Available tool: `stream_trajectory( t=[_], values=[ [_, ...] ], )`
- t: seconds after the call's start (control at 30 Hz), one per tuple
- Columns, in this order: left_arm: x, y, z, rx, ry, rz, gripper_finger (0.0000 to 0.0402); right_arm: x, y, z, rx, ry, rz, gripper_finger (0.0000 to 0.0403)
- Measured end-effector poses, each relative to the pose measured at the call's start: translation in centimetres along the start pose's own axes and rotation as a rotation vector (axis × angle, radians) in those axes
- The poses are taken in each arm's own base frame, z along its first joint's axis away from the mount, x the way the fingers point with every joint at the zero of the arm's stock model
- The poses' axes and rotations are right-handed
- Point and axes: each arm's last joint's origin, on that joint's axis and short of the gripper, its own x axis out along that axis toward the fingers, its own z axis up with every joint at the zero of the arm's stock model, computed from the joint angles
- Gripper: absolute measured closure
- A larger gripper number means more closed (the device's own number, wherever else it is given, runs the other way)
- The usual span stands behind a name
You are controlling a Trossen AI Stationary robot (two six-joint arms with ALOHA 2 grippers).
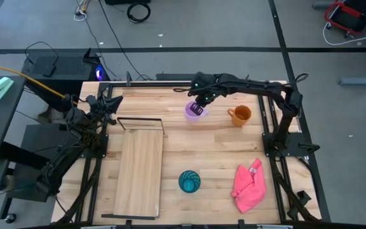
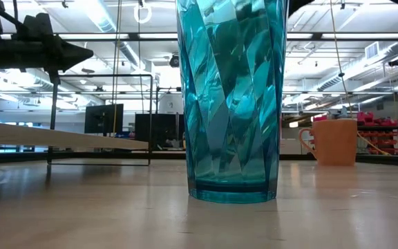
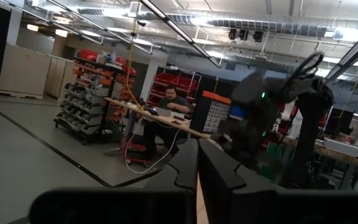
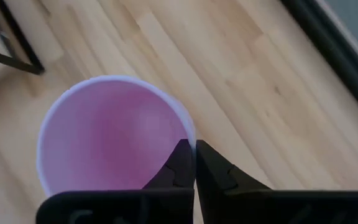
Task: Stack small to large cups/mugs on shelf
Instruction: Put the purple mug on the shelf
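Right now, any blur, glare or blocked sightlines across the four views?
Low view: the teal-green cup sits right at the lens, glinting, and hides the table's middle; the orange mug behind it is soft. Left wrist view: the left tool is a dark blur and the other arm is smeared. Right wrist view: the lilac mug has soft edges. High view: even light, faint shadows.

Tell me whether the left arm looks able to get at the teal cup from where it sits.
Probably yes. The left end effector waits shut at the table's far left edge, and the shelf lies flat between it and the teal cup; reaching over the low board looks feasible.
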Motion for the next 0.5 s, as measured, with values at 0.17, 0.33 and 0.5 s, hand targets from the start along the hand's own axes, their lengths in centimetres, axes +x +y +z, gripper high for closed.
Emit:
stream_trajectory(
  t=[0.17, 0.33, 0.5],
  values=[
    [0.0, 0.0, 0.0, -0.003, 0.004, 0.002, 0.0381, -3.7, 1.4, 1.7, -0.025, -0.05, 0.023, 0.04],
    [0.0, 0.0, 0.0, -0.002, 0.004, 0.002, 0.0376, -7.8, 3.7, 2.9, -0.072, -0.127, 0.068, 0.04],
    [0.0, 0.0, 0.0, -0.002, 0.004, 0.002, 0.0377, -11.6, 6.2, 3.4, -0.112, -0.216, 0.128, 0.04]
  ],
)
